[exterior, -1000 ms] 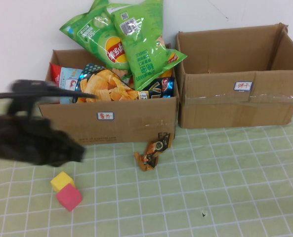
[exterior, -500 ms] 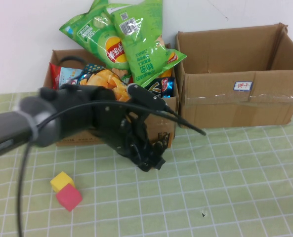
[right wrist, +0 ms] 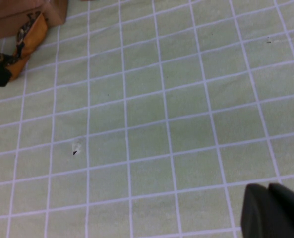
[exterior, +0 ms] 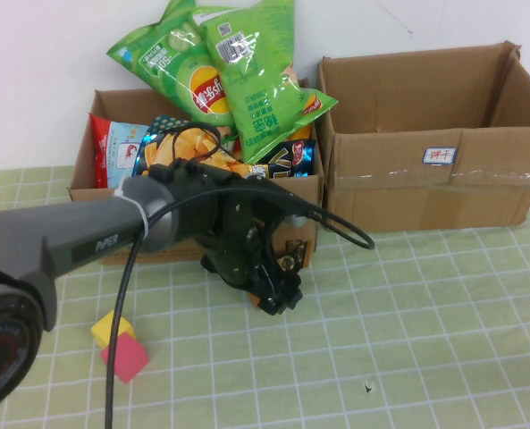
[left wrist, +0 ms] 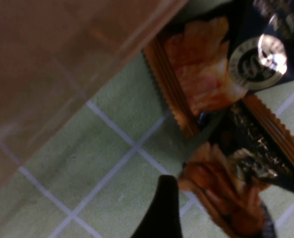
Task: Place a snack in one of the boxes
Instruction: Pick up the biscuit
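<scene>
Two cardboard boxes stand at the back of the desk, against the white wall. The left box, in the upper centre of the high view, is very full: two big green chip bags lean out over its top, below them lies an orange chip bag, at its left end a red and white packet, and at its right end a dark blue and black packet. A small white label with red writing is on its front wall. The right box, in the upper right of the frame, shows only its brown inner walls from this angle, and its floor is hidden; it has a similar white label on the front. The left tool is low in the centre of the high view, just in front of the left box, right at the small orange and black snack packet, which lies on the desk close beside the box wall. In the left wrist view one dark finger tip is next to the crumpled end of the packet, but I cannot tell if the left tool is open or closed on it. The right tool shows only as a dark shape in the lower right corner of its own wrist view, above bare desk; its state I cannot tell. A yellow block and a pink block, touching each other, lie in the lower left of the high view.
</scene>
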`<state>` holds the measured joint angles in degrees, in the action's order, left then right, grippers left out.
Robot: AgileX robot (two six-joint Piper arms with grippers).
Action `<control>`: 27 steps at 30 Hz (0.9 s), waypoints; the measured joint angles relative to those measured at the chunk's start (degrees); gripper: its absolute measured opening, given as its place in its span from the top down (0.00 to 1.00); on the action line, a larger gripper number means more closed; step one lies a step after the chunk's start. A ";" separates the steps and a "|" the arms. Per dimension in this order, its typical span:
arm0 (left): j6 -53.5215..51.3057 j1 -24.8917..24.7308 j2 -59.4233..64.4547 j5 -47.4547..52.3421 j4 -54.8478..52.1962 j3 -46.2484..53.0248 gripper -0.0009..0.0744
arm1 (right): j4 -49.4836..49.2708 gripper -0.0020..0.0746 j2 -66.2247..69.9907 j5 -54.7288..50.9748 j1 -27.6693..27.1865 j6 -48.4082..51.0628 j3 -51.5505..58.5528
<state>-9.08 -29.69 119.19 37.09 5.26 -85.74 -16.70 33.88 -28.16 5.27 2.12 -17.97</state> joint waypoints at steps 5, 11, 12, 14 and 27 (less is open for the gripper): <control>0.12 0.00 0.92 0.00 0.00 0.00 0.17 | 0.00 0.98 0.00 0.00 0.00 0.25 0.00; -0.23 0.00 0.92 0.00 0.00 -0.09 0.35 | 0.00 0.98 0.00 0.00 0.00 0.47 0.00; -0.26 0.00 0.92 0.00 -0.05 -0.09 0.41 | 0.00 0.98 0.00 0.00 0.00 0.49 0.00; -0.26 0.00 0.92 0.00 -0.14 -0.13 0.54 | 0.00 0.98 0.00 0.00 0.00 0.49 0.00; -0.36 0.00 0.95 4.51 3.98 -2.54 0.92 | 0.00 0.98 0.00 0.00 0.00 0.59 0.00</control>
<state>-9.44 -29.69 120.14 41.60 9.24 -88.29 -16.70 33.88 -28.16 5.27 2.71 -17.97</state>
